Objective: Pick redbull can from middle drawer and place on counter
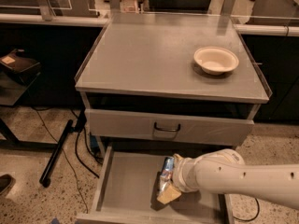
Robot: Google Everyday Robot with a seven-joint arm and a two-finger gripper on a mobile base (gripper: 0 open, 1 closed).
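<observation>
Lab-like rm: metal cabinet (122, 124), floor cables (78, 149); gripper (167, 191) in middle drawer (127, 186).

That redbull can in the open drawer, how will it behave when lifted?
The redbull can looks rigid, slim and smooth, so it may slip in a loose grip. It appears tilted, not upright, over the middle drawer floor, so a nudge would probably roll it. The gripper sits right against it.
</observation>
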